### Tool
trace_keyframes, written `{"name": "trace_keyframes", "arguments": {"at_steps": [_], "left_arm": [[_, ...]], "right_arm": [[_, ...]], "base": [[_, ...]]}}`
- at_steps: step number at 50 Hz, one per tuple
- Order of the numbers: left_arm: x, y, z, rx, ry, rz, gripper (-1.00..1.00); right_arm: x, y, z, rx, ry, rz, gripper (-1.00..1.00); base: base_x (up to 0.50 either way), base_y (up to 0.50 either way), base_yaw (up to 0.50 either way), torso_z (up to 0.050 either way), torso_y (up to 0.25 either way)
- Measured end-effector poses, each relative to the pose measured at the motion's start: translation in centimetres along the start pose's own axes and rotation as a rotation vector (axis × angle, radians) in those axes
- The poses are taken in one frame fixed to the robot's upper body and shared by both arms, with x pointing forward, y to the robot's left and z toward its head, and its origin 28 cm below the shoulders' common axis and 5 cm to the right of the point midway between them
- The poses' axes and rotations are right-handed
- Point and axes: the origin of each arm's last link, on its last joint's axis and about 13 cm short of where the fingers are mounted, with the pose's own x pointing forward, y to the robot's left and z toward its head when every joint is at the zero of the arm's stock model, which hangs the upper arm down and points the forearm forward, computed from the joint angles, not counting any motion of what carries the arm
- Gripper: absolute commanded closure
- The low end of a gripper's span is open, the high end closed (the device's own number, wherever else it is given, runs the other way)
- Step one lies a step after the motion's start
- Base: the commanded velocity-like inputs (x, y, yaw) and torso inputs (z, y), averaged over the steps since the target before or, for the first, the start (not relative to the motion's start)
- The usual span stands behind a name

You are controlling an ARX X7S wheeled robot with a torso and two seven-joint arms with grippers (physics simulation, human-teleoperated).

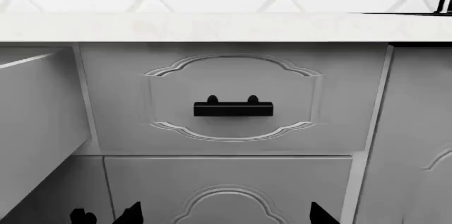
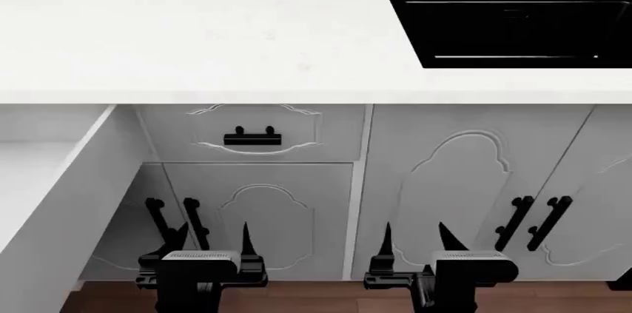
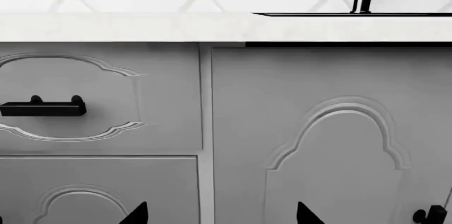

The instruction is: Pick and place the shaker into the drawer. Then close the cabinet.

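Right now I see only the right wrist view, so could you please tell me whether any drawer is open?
Observer: Yes. The drawer at the far left of the head view is pulled out, and its pale side wall shows.
Operator: Thank you. Is the shaker in sight anywhere?
Observer: No. None of the three views shows a shaker.
Operator: And how do my grippers stand?
Observer: The left gripper and the right gripper are both open and empty, low in front of the cabinet.
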Motion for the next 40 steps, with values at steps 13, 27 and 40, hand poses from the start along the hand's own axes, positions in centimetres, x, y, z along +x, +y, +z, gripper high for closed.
{"name": "trace_keyframes", "arguments": {"at_steps": [13, 27, 40], "left_arm": [[-0.24, -0.04, 0.08, 0.011, -0.024, -0.001, -1.00], [-0.54, 0.03, 0.19, 0.001, -0.048, -0.014, -1.00], [-0.56, 0.10, 0.25, -0.014, -0.050, -0.014, -1.00]], "right_arm": [[0.22, 0.04, -0.13, 0.000, 0.018, -0.012, -1.00], [0.14, 0.12, -0.20, -0.007, 0.017, 0.007, -1.00], [0.13, 0.13, -0.20, -0.003, 0.019, 0.016, -1.00]], "base": [[0.00, 0.00, 0.00, 0.000, 0.000], [0.00, 0.00, 0.00, 0.016, 0.000], [0.00, 0.00, 0.00, 0.050, 0.000]]}}
